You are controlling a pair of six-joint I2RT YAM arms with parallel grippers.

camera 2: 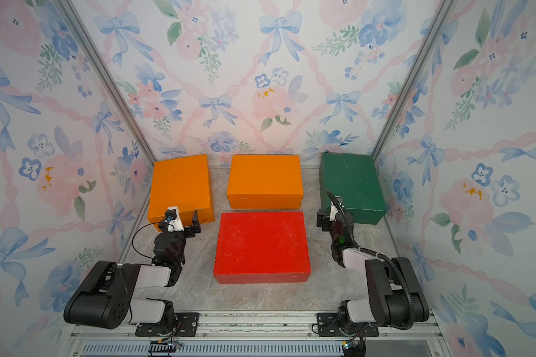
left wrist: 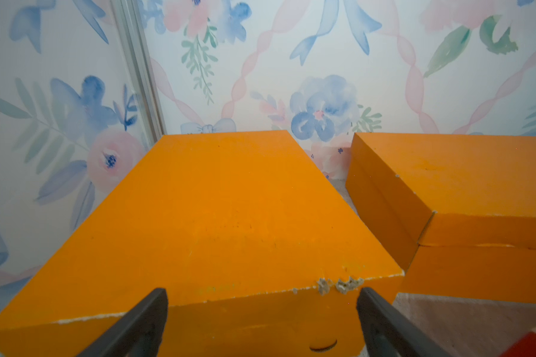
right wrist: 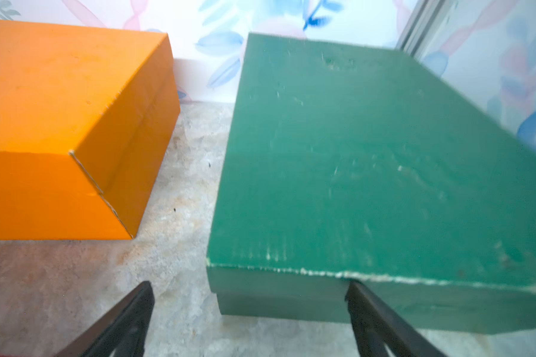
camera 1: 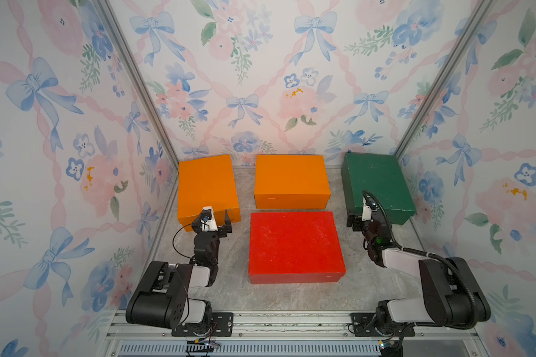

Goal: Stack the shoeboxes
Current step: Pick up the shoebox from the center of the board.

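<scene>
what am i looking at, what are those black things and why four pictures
Two robot arms, each ending in a two-finger gripper. Two pictures look down from overhead; two come from a camera on each wrist. On the grey marbled tabletop lie four closed shoeboxes, none stacked: an orange shoebox in front of the left gripper, a second orange shoebox at the back middle, a red shoebox in the near middle, a dark green shoebox in front of the right gripper. Both grippers are open and hold nothing.
</scene>
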